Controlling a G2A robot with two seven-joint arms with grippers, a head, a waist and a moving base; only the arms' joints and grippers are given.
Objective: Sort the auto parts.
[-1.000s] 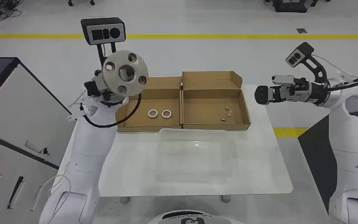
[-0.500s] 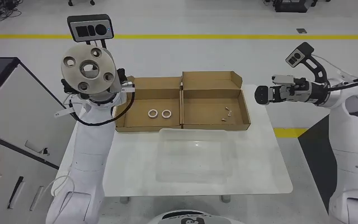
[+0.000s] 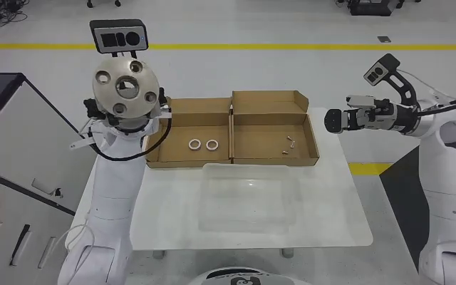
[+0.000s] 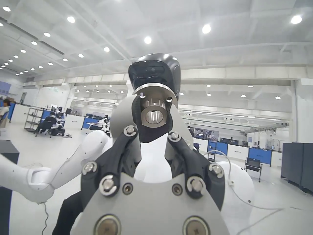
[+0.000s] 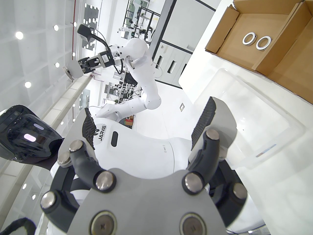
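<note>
A round metal flange with several holes is held up high over the table's left edge, its flat face turned to the top camera. My left gripper is shut on the flange's hub; in the right wrist view it shows far off as the left gripper with the flange. Two white rings lie in the left cardboard box. Small bolts lie in the right cardboard box. My right gripper hangs open and bare off the table's right side, also seen as the right gripper.
A clear plastic bin stands on the white table in front of both boxes, nothing visible inside it. A grey cabinet stands to the left of the table.
The left arm swung the flange left, away from the boxes, then came a little back to the right. The right arm has kept still.
</note>
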